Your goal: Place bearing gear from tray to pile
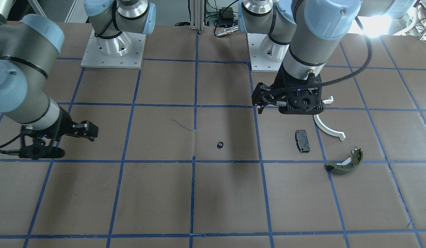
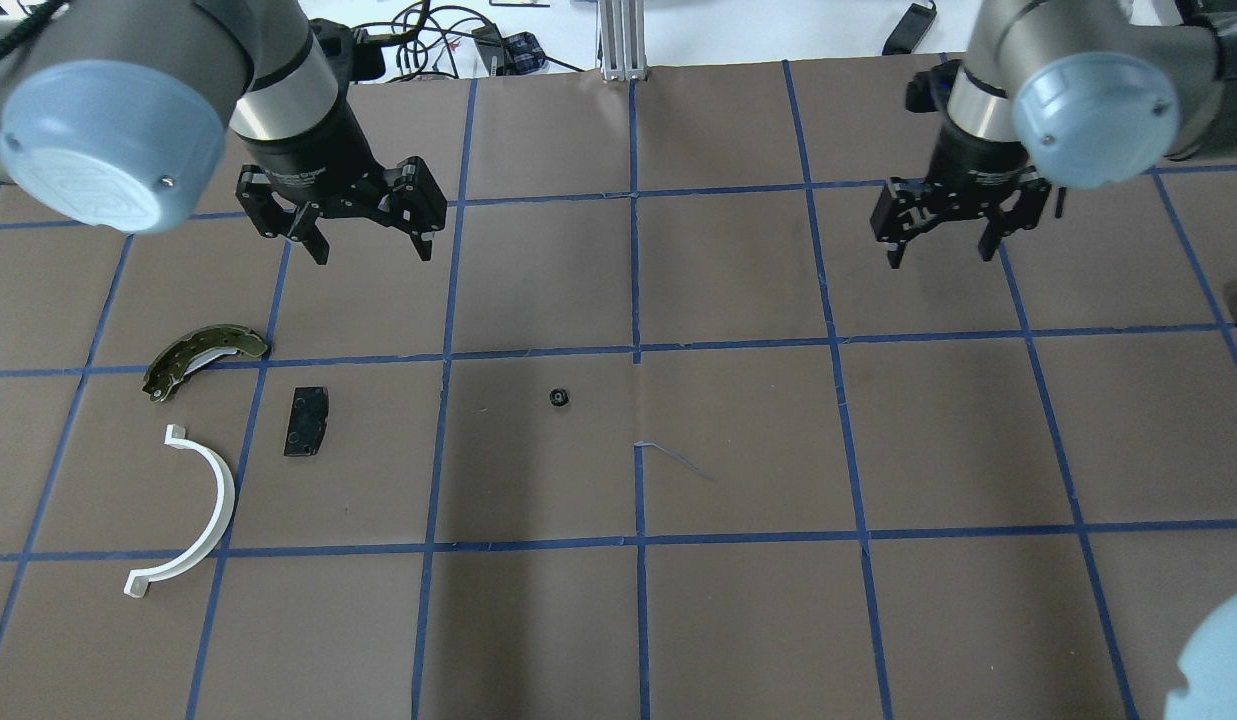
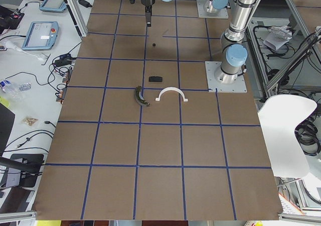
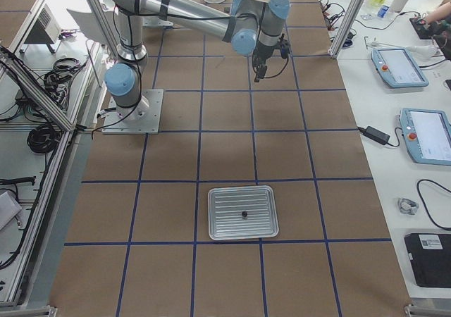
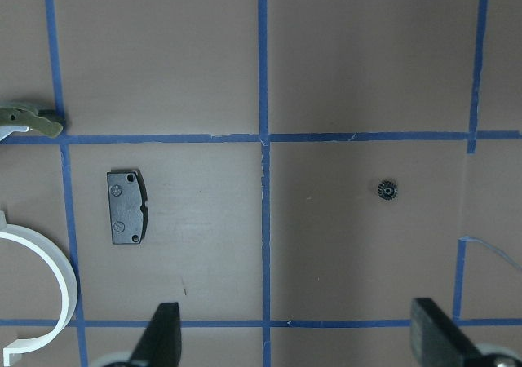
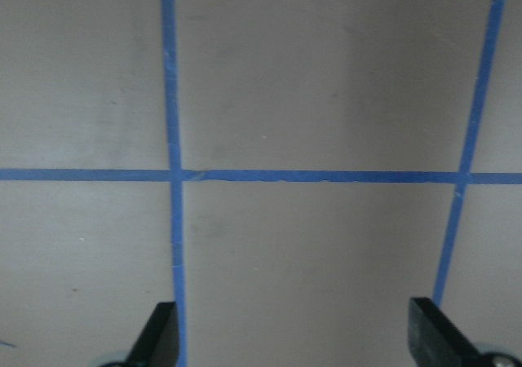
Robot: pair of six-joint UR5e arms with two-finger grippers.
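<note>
A small black bearing gear (image 2: pixel 560 398) lies alone on the brown table near its middle, also in the left wrist view (image 5: pixel 387 190). The pile sits to its left: an olive-green curved shoe (image 2: pixel 203 357), a black rectangular pad (image 2: pixel 306 421) and a white half-ring arc (image 2: pixel 193 515). My left gripper (image 2: pixel 370 250) hangs open and empty beyond the pad, well apart from the gear. My right gripper (image 2: pixel 940 256) is open and empty over bare table at the far right. The metal tray (image 4: pixel 218 197) holds another small dark part (image 4: pixel 244 213) at its middle.
Blue tape lines divide the table into squares. The two arm bases (image 1: pixel 113 51) stand at the robot's edge of the table. Benches with teach pendants (image 4: pixel 398 67) and cables run along the operators' side.
</note>
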